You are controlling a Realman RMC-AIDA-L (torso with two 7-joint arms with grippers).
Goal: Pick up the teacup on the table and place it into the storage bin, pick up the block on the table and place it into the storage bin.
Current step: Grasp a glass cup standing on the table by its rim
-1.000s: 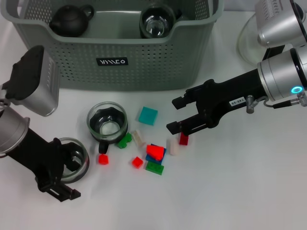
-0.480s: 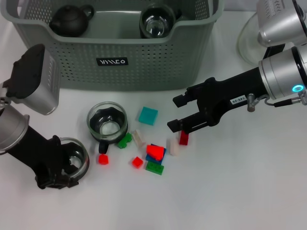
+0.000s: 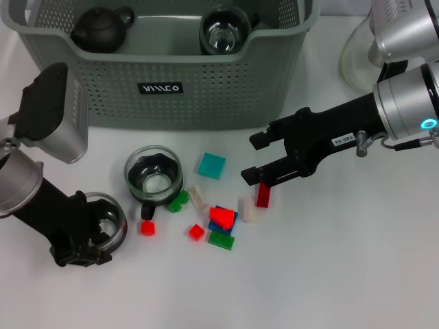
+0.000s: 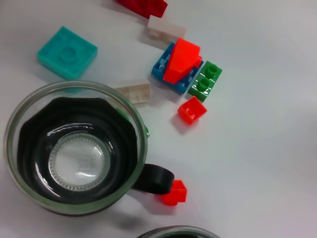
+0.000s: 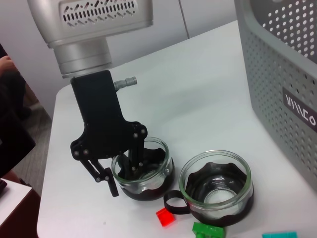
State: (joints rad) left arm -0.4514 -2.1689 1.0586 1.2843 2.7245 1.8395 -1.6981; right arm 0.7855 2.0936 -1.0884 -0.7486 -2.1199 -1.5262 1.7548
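One cup (image 3: 222, 31) lies in the bin (image 3: 206, 89); left pincer (image 3: 96, 236) clamps a teacup (image 3: 108, 229) rim on the counter before the bin, right pincer (image 3: 259, 159) apart above blocks (image 3: 221, 219), none binned.

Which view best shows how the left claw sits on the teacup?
The right wrist view: the left claw stands side-on, fingers straddling the teacup rim. The head view sees it from above, the arm covering part of the cup. The left wrist view shows only a sliver of that rim.
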